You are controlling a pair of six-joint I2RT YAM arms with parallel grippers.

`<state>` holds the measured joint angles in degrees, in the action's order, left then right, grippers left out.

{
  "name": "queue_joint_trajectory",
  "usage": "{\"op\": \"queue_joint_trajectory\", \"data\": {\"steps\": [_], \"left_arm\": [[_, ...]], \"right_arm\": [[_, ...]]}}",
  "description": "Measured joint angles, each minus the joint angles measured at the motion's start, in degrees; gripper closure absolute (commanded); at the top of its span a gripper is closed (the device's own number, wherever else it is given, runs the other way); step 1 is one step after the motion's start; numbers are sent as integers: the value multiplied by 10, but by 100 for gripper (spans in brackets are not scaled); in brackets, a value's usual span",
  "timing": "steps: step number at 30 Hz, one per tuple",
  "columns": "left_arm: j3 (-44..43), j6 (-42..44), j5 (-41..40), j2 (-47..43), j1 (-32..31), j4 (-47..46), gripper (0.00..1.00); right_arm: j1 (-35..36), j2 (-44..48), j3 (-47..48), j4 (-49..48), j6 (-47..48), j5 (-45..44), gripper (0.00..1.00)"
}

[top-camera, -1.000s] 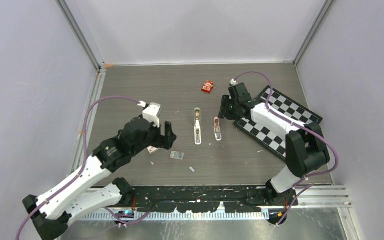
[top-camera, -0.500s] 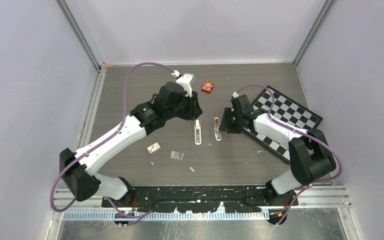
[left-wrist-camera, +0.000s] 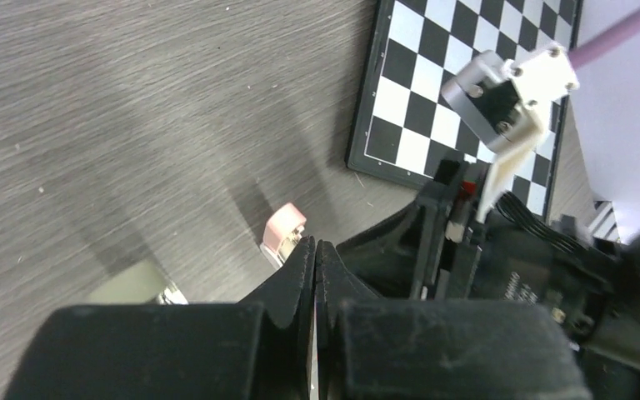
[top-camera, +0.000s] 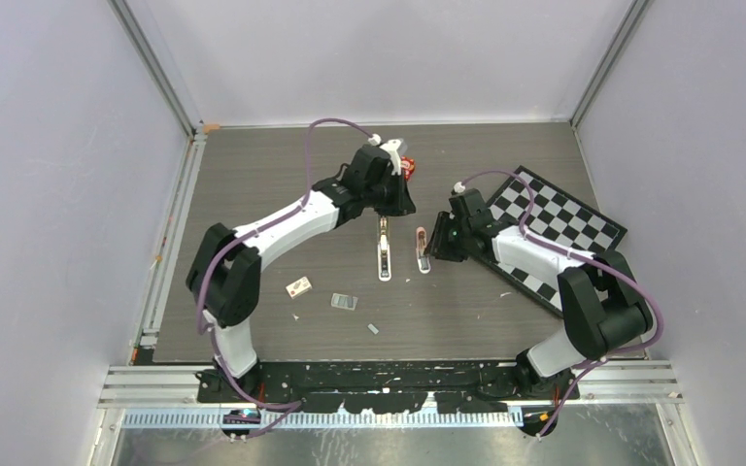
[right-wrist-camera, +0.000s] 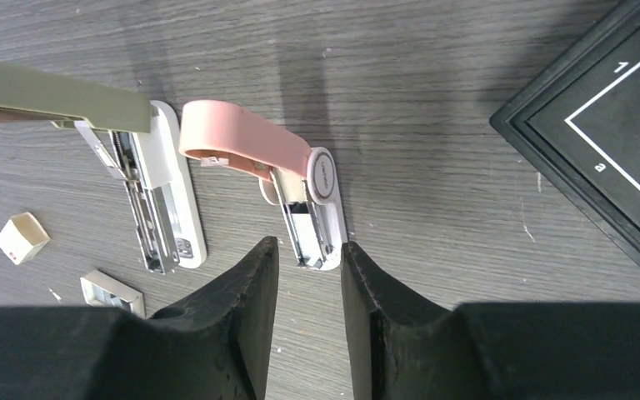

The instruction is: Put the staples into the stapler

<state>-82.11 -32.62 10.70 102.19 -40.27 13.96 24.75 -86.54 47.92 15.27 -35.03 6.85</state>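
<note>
The top view shows both arms reaching to the middle of the dark wood-grain table. The left gripper hangs over the far end of the slim olive-grey stapler. The right gripper is just beside the shorter pink-and-white stapler, which lies parallel to the olive one, on its right. From this height one cannot tell how the fingers stand.

The wrist views show it. In the left wrist view the two black fingers are pressed together with nothing between them, and only the far tips of both staplers show beyond them. In the right wrist view the fingers are apart, and the near end of the pink stapler's white base shows in the gap; whether they touch it I cannot tell. This view also shows that both staplers are open: the olive-grey top is lifted off its white base, and the pale metal channel is uncovered.

The square silvery block of staples lies flat on the table, towards the robot and to the left of the olive stapler's near end, near it but not touching. It is well apart from both grippers. A tiny grey staple strip lies still closer to the robot. A small white-and-red box lies left of the block, and a black-and-white checkerboard lies under the right arm.
</note>
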Motion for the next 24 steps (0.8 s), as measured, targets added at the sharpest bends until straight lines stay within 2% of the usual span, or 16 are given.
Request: {"op": "queue_joint_trajectory", "data": {"steps": [4,11,24], "left_arm": [[-27,3,3,53,0,-12,99],[-91,19,0,127,1,-6,99],[-105,22,4,174,2,2,100]], "right_arm": [[0,-3,0,-14,-8,2,57],[0,-18,0,-20,-10,-1,59],[0,-41,-2,-22,-9,-3,63]]}}
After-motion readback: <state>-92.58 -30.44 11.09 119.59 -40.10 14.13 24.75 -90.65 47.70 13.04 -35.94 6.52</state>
